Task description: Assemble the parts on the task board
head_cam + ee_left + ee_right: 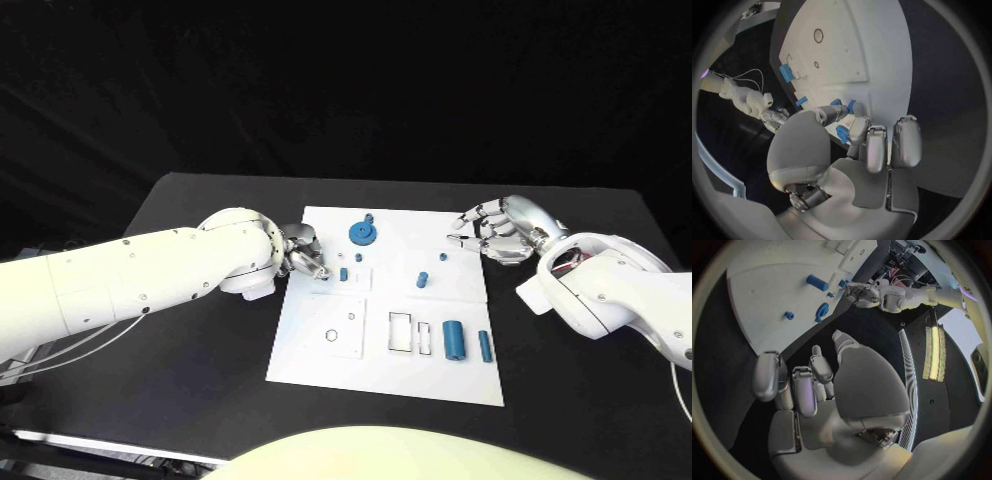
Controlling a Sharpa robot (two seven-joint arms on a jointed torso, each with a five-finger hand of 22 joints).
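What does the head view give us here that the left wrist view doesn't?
Head view more clearly: the round blue part at the task board's far edge, the two blue cylinders near its right edge, and the rectangular slots beside them.
Left wrist view alone: close up, the left hand's fingers hover near small blue parts at the board's edge.
Both: the white board, the left hand at its left edge, and the right hand holding nothing.

Bare board corner (320, 355) beside cylinders (453, 340)
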